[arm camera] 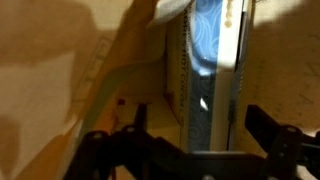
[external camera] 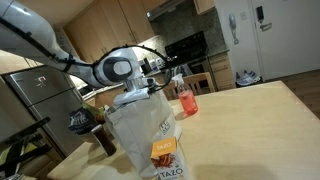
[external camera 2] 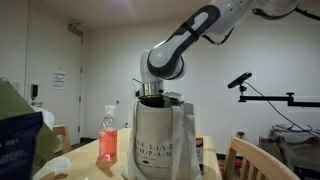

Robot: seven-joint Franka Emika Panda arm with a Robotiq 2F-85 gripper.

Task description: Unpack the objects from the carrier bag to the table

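The carrier bag [external camera: 135, 135] [external camera 2: 160, 140] stands upright on the table [external camera: 250, 115], whitish with dark print. My gripper [external camera: 135, 97] [external camera 2: 150, 98] reaches down into the bag's open top in both exterior views. In the wrist view the gripper [arm camera: 200, 125] is open inside the bag, its dark fingers [arm camera: 262, 125] spread on either side of a tall flat blue-and-white package [arm camera: 212, 50] that stands on edge below, with nothing touching them. A small orange carton [external camera: 163, 152] shows low at the bag's front. Tan bag wall [arm camera: 60, 90] fills the left of the wrist view.
A red-pink bottle [external camera: 185, 100] [external camera 2: 108, 135] stands on the table just beside the bag. A dark mug [external camera: 103, 135] sits at the bag's other side. A wooden chair back [external camera 2: 262, 160] stands at the table edge. Kitchen cabinets and a stove [external camera: 185, 50] lie behind.
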